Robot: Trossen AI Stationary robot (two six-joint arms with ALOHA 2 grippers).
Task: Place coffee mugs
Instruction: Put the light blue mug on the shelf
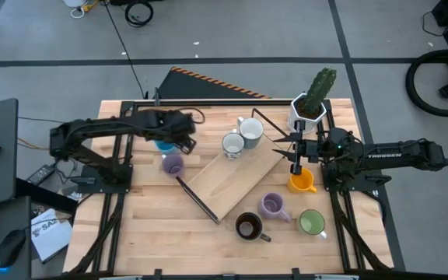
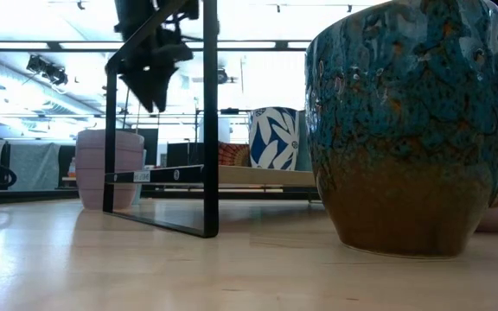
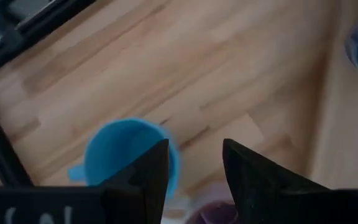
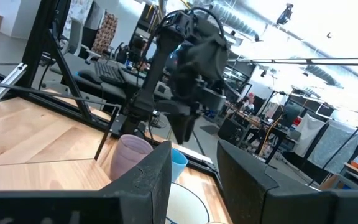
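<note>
In the high view my left gripper (image 1: 182, 137) hovers open over the blue mug (image 1: 164, 145), with a lavender mug (image 1: 172, 163) just nearer. The left wrist view shows the blue mug (image 3: 126, 157) beside my open fingers (image 3: 194, 168), untouched. My right gripper (image 1: 295, 159) is open (image 4: 194, 168), just beyond the orange mug (image 1: 302, 181) at the board's right edge. Two pale mugs (image 1: 232, 145) (image 1: 250, 132) stand on the wooden board. A second lavender mug (image 1: 273, 205), the green mug (image 1: 311, 223) and the dark brown mug (image 1: 249, 226) stand on the table near its front.
A slanted wooden board (image 1: 236, 177) with a black metal frame (image 2: 207, 121) lies mid-table. The white faceted cactus pot (image 1: 309, 105) stands at the far right. In the low view the dark brown mug (image 2: 405, 130) fills the right side. Bare tabletop (image 1: 154, 233) lies at the near left.
</note>
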